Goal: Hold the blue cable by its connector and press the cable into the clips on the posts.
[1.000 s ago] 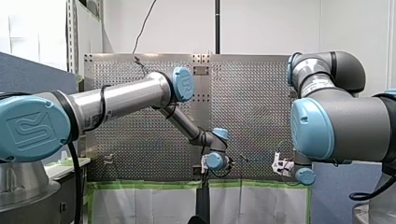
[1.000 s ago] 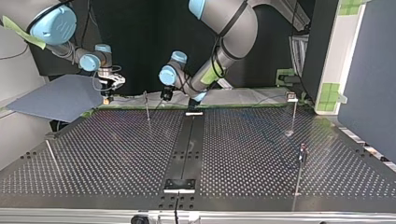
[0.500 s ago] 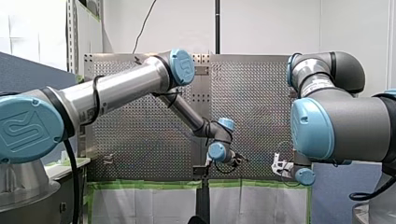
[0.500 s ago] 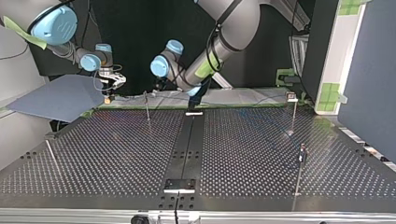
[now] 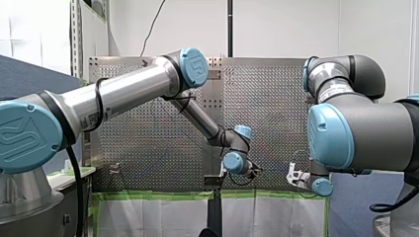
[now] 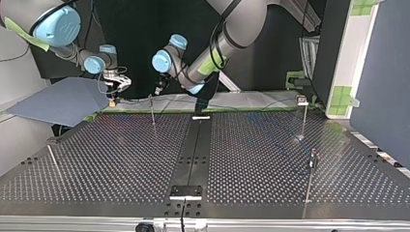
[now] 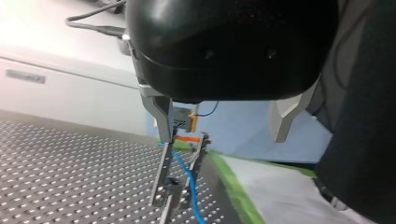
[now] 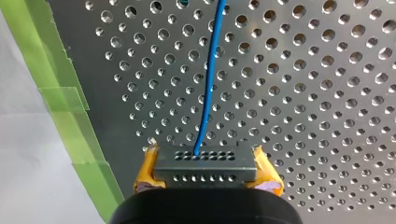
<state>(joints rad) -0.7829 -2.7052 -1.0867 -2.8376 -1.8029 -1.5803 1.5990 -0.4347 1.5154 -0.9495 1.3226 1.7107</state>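
Observation:
In the right wrist view my right gripper [image 8: 205, 173] is shut on the grey connector [image 8: 205, 163], yellow pads on both sides. The blue cable [image 8: 210, 79] runs from it over the perforated table [image 8: 303, 93]. In the top view this gripper [image 6: 114, 92] hangs at the far left corner. My left gripper [image 7: 223, 133] is open and holds nothing. One of its metal fingers [image 7: 161, 114] stands just above a thin post [image 7: 163, 184], which the blue cable [image 7: 187, 175] passes. In the top view my left gripper [image 6: 157, 90] hovers over that post [image 6: 152, 110].
More thin posts stand at the top view's right [image 6: 304, 116], right front [image 6: 311, 166] and left front [image 6: 52, 162]. Green tape [image 8: 79, 135] lines the table's back edge. A grey board [image 6: 63, 101] leans by the left corner.
My left arm's wrist has swung toward the top view's left and lifted a little, bringing its gripper over the back-left post. My right gripper has stayed in place with the connector.

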